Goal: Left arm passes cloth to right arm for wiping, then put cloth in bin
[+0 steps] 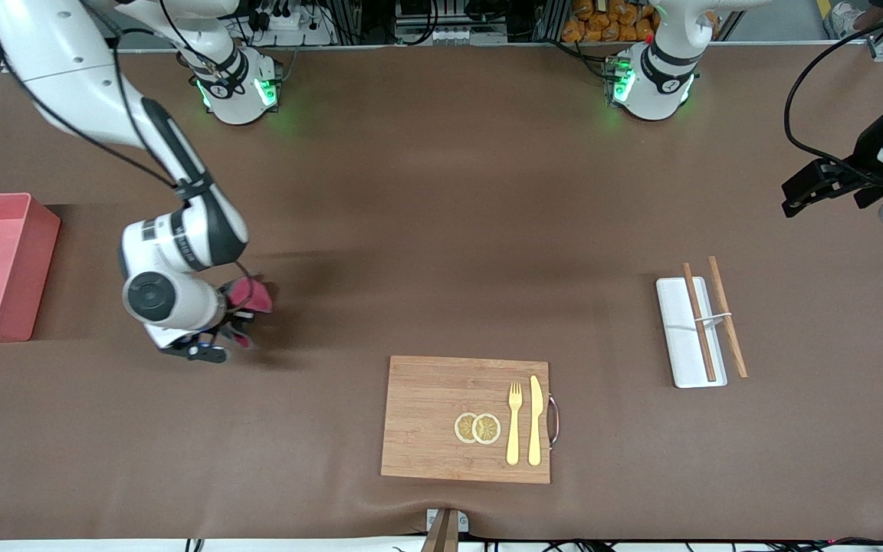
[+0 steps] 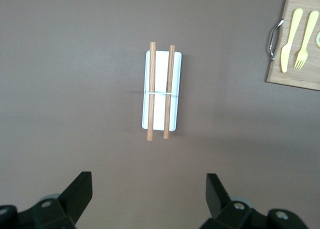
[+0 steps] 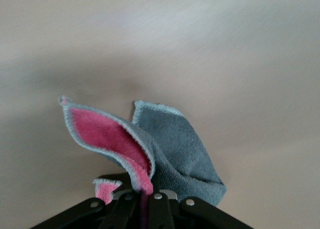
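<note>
My right gripper (image 1: 236, 316) is shut on the cloth (image 1: 251, 294), low over the bare table between the pink bin (image 1: 44, 268) and the wooden board. In the right wrist view the shut fingers (image 3: 150, 196) pinch the cloth (image 3: 175, 144), which fans out with its pink-red face and its grey face both showing. I cannot tell if it touches the table. The bin stands at the right arm's end of the table and looks empty. My left gripper (image 1: 794, 201) is open and empty, waiting high over the left arm's end; its fingers stand wide apart in the left wrist view (image 2: 149, 184).
A wooden board (image 1: 426, 414) with two lemon slices, a fork and a knife lies near the front edge; it also shows in the left wrist view (image 2: 280, 76). A white tray (image 1: 679, 322) (image 2: 160, 109) with two chopsticks lies below the left gripper.
</note>
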